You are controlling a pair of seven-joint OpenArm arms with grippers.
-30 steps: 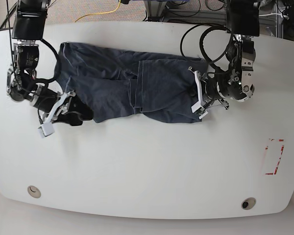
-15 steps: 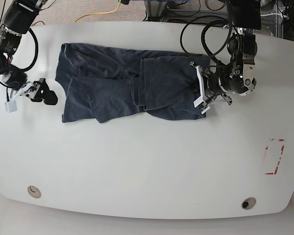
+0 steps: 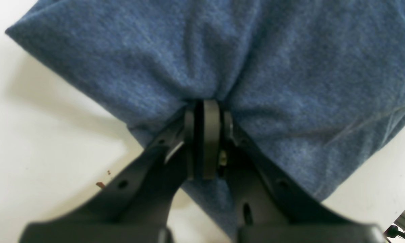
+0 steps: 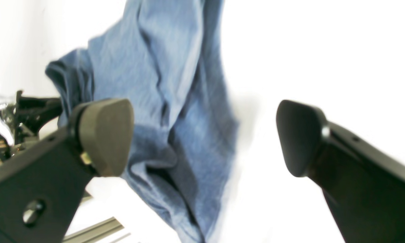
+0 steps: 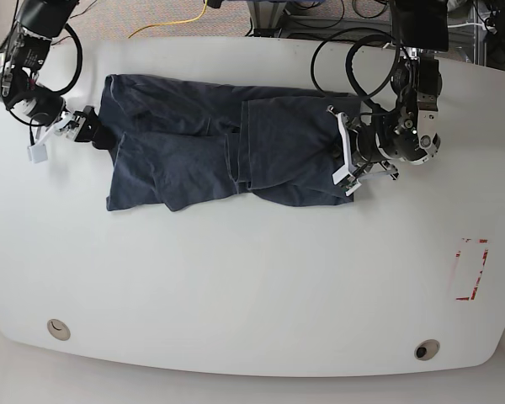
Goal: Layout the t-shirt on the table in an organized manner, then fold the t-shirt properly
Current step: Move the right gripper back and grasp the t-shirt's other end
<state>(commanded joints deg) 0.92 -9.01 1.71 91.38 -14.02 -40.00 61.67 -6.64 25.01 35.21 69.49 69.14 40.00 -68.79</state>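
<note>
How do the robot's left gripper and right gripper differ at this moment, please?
The left gripper is shut on the dark navy-grey cotton t-shirt, fabric bunching around its tips; the right gripper is open and holds nothing. In the base view the left gripper sits at the shirt's right edge, the right gripper at its left edge. Both have black fingers.

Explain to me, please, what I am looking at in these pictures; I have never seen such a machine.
This is a robot with two arms working at a white table. One picture looks down from above; the other two come from small cameras on each wrist. A dark blue t-shirt lies crumpled across the table. The left gripper, a two-fingered clamp, is shut on the t-shirt's edge; seen from above it is on the right. The right gripper is open and holds nothing; it sits beside the shirt's other end. A red tape mark is on the table.
</note>
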